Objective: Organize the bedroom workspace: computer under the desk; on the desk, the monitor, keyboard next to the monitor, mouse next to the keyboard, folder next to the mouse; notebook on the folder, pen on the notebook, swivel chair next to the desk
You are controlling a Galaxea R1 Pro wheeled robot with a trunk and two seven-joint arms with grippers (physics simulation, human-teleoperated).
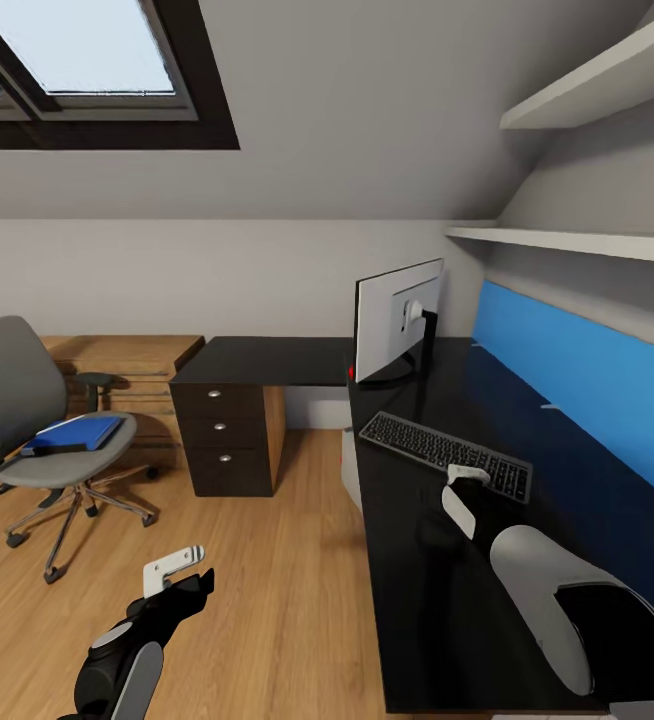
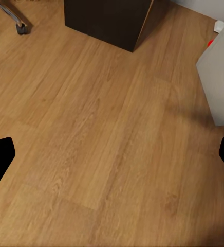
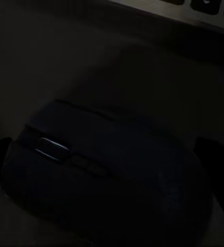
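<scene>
The mouse [image 3: 107,170] is seen on the black desk [image 1: 407,580], just beside the keyboard [image 1: 442,455], between the spread fingers of the right gripper [image 1: 462,493]. The left gripper [image 1: 179,570] is held open over the wooden floor [image 2: 101,134].

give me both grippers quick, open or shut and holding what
left gripper: open, empty, over the wooden floor.
right gripper: fingers either side of the mouse on the desk; cannot tell if closed on it.
</scene>
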